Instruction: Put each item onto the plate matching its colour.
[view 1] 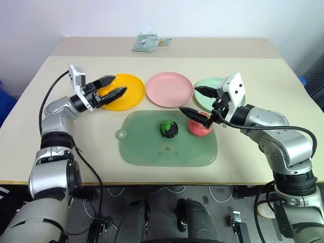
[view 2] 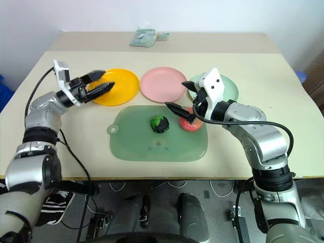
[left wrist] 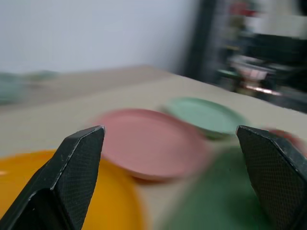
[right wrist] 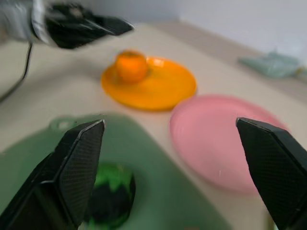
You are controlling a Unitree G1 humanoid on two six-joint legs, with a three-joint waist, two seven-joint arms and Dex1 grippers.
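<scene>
Both claws gape empty: left claw point(view 1: 110, 87) over yellow plate point(right wrist: 160, 88) holding the orange point(right wrist: 131, 66), right claw point(view 1: 199, 101) above the apple point(view 1: 199, 127).

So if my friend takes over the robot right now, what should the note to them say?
Left gripper: open, holding nothing, hovering over the near edge of the yellow plate.
Right gripper: open, holding nothing, just above the red apple.
Done: the orange fruit sits on the yellow plate.
Left to do: the red apple lies on the green mat and belongs on the pink plate. The green-and-black lump is on the mat too and belongs on the mint green plate.
Likely next move: close the right gripper on the green-and-black lump.
</scene>
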